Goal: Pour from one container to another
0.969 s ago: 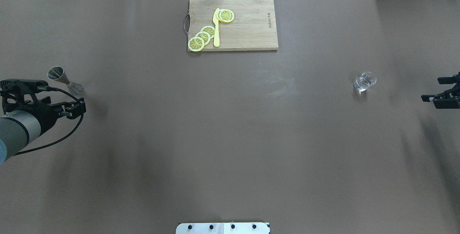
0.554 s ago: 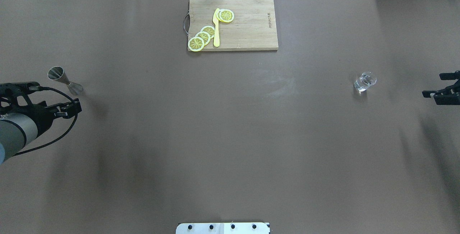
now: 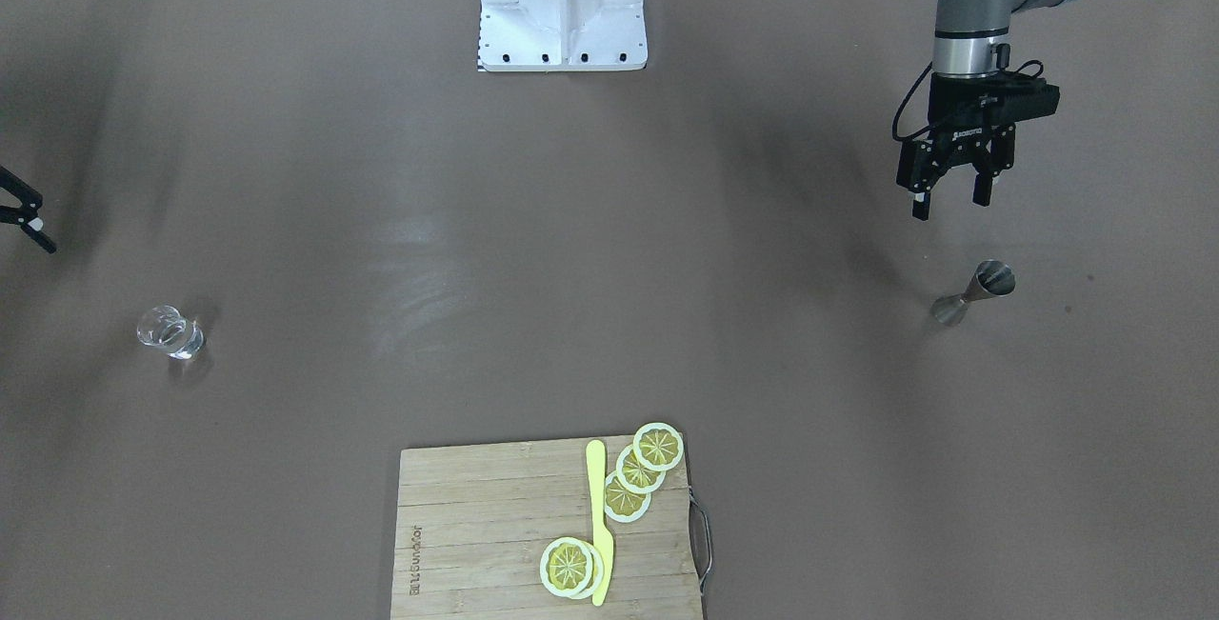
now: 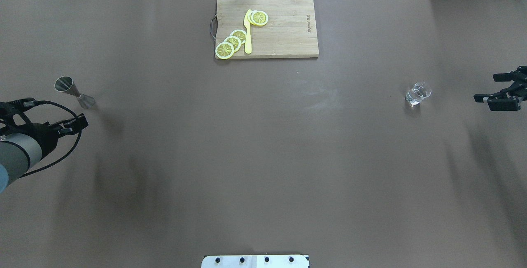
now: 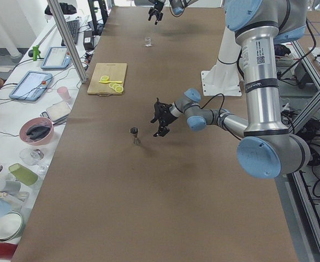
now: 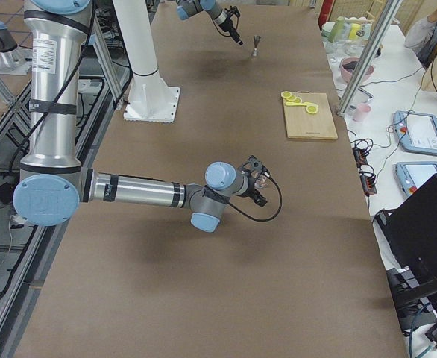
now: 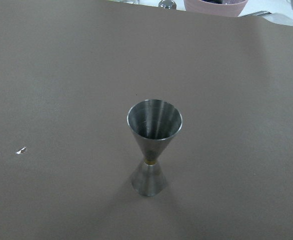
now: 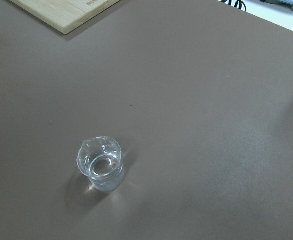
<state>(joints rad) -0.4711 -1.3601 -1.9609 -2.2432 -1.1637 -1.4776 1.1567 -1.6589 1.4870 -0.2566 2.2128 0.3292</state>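
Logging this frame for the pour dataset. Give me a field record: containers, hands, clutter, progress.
metal measuring cup: upright on table, robot's left side, not held
glass: upright, robot's right side, not held; contents unclear
left hand: open, near the measuring cup, not touching
right hand: open, apart from the glass
cutting board: far side, holding lemon slices and yellow knife
progress: pour not yet started

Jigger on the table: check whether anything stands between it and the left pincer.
Nothing visible does. The left pincer hangs open, and the jigger stands upright just beyond it with only bare table between. The cutting board and the glass lie well off that line.
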